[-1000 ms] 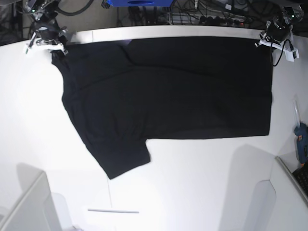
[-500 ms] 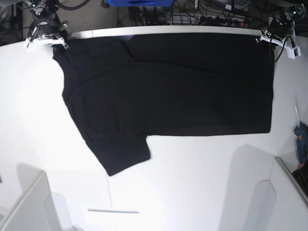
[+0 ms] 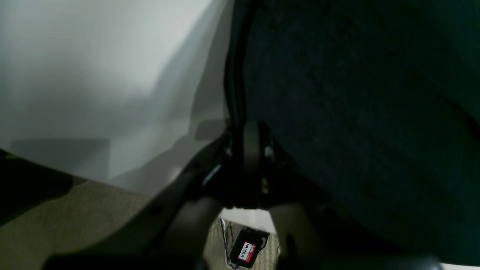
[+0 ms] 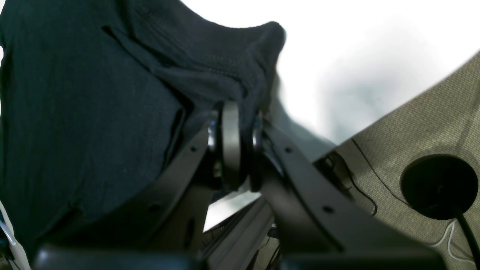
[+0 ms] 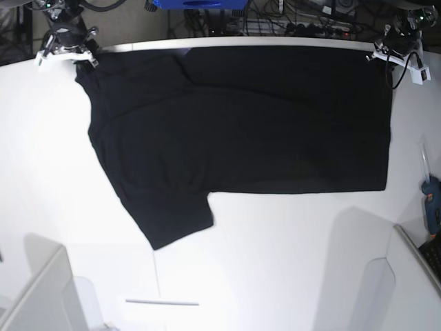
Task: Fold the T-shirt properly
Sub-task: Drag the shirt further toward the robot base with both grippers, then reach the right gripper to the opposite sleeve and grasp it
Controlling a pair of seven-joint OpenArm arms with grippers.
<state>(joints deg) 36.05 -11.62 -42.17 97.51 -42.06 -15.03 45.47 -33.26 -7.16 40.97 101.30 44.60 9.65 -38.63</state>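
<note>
The T-shirt point(image 5: 241, 124) is spread flat across the far half of the white table point(image 5: 275, 262), its far edge lying along the table's far rim; one short sleeve point(image 5: 176, 217) is seen jutting toward the near side, and the body is laid sideways across the table. The right gripper point(image 4: 234, 150) is closed on a bunched corner of the cloth at the far corner on the base view's left; a ridge of stitched hem is seen gathered above its jaws. The left gripper point(image 3: 249, 161) is closed on the shirt's edge at the opposite far corner, the cloth hanging taut beside it.

The step is judged to be a pinch of both far corners, the shirt having been drawn toward the far rim to straighten it. Several faults may be foreseen: the cloth may be slipped out of one pinch if the arms are drawn apart too hard; the shirt may be left skewed if one corner is drawn ahead of the other; the free sleeve may be dragged and rumpled beneath the body; the far edge may be pulled off the table, since it lies right at the rim.
</note>
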